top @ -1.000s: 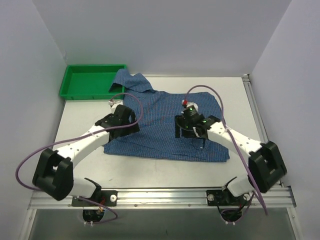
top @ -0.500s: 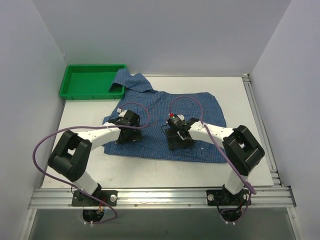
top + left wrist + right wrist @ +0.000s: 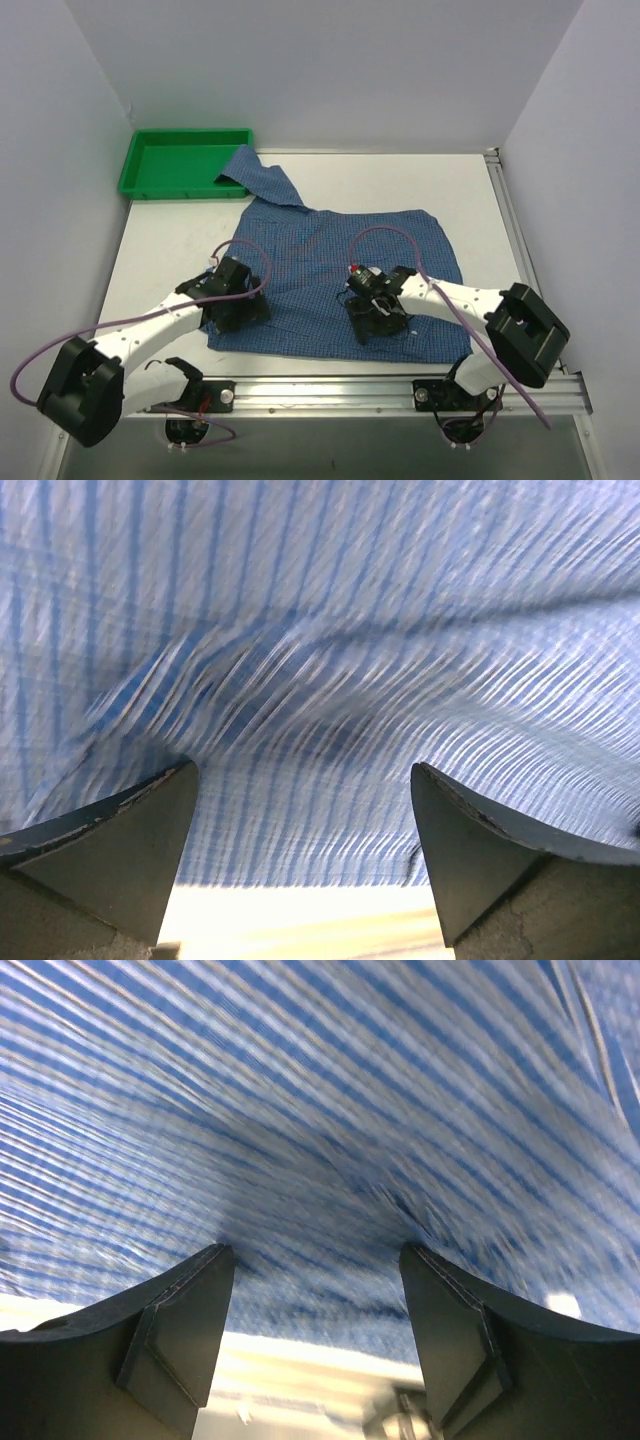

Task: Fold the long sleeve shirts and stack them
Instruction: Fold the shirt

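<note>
While both my arms reach low over the near edge, left tool (image 3: 233,303) and right tool (image 3: 376,318) sit down on the shirt (image 3: 330,262), jaws apart, nothing clamped. It lies spread on the tabletop (image 3: 470,200), near hem under both tools. Blue fine-checked cloth, rippled; fingers (image 3: 110,850) dark, wedge-shaped.

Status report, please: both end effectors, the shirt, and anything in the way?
Left end effector open, low at near edge of shirt. Right end effector open, likewise. Shirt spread flat, fold not done. One sleeve over a corner of the green tray.
</note>
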